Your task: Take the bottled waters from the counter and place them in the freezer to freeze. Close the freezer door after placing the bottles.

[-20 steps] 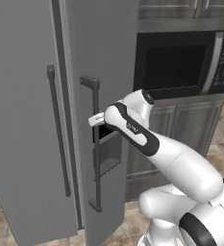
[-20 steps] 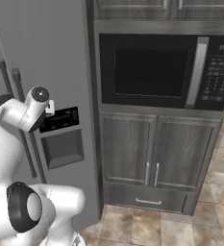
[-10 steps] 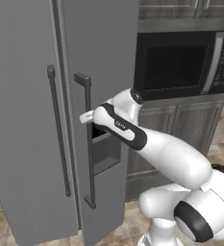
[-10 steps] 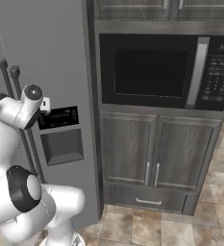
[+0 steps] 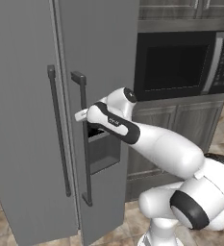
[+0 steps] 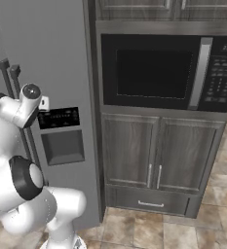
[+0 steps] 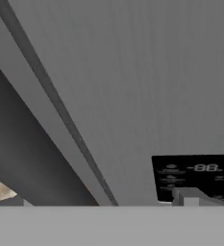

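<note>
— Swinging leftward, that is what the arm is doing: the gripper (image 5: pixel 80 115) is pushing the dispenser door shut and is now sitting just beside the bar handles. Is it holding anything?

— No, its jaws are standing spread wide with nothing between them. In the hand view they are facing bare grey door, with the dispenser's display (image 7: pixel 195 175) off to one side.

— Where is the freezer door?

— Going from the left, the freezer door (image 5: pixel 22 120) is standing as the second panel, the one with the dispenser, and is looking slightly ajar. Its long bar handle (image 5: pixel 59 129) is running down its left edge, and the gripper is hovering right at it.

— So what is the step asking for?

— I am judging that it is pushing the freezer door closed. It should be carrying on a little further left, until the door is flush. And it should be pushing along the door's arc rather than straight in. Leaving the door ajar is the risk here.

— And the count?

— I am counting two fridge doors, two bar handles, one dispenser recess, one microwave (image 5: pixel 180 62), and beneath it two cabinet doors (image 6: pixel 156 155) over one drawer (image 6: pixel 151 200)
</note>
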Available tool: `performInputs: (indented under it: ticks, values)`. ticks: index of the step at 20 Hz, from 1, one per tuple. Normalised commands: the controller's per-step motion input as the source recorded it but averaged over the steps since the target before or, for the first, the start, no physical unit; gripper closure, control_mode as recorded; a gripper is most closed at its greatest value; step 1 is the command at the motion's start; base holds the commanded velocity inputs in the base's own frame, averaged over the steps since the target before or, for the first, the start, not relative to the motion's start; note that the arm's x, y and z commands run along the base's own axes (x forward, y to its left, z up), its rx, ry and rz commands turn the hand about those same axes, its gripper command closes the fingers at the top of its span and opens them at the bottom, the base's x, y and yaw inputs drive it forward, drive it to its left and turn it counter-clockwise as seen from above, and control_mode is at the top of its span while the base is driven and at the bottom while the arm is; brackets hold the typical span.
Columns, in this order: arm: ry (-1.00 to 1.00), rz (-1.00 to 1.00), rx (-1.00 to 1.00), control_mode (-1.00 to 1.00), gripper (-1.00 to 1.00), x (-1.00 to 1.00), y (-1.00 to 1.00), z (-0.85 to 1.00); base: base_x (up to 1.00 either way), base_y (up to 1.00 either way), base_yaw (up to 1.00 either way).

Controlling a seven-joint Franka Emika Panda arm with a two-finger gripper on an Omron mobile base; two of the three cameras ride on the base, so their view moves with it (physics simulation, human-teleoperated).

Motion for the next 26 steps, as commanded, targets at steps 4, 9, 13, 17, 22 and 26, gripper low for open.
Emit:
performInputs:
  ticks: [4,9,13,17,22,26]
  values:
    - [0.00,-0.09,-0.09,-1.00,-1.00,0.21,0.00,0.00,0.00,0.00,0.00]
    - [0.01,-0.15,-0.13,-1.00,-1.00,0.21,0.00,0.01,0.00,0.00,0.00]
    - [0.04,-0.16,-0.16,-1.00,-1.00,0.18,0.00,0.06,0.00,0.00,0.00]
    - [0.01,-0.17,-0.12,-1.00,-1.00,0.14,-0.01,0.00,0.00,0.00,0.00]
    - [0.00,-0.12,0.00,-1.00,-1.00,0.24,-0.02,0.00,0.00,0.00,0.00]
    - [0.00,-0.10,0.00,-1.00,-1.00,0.27,0.00,0.00,0.00,0.00,0.00]
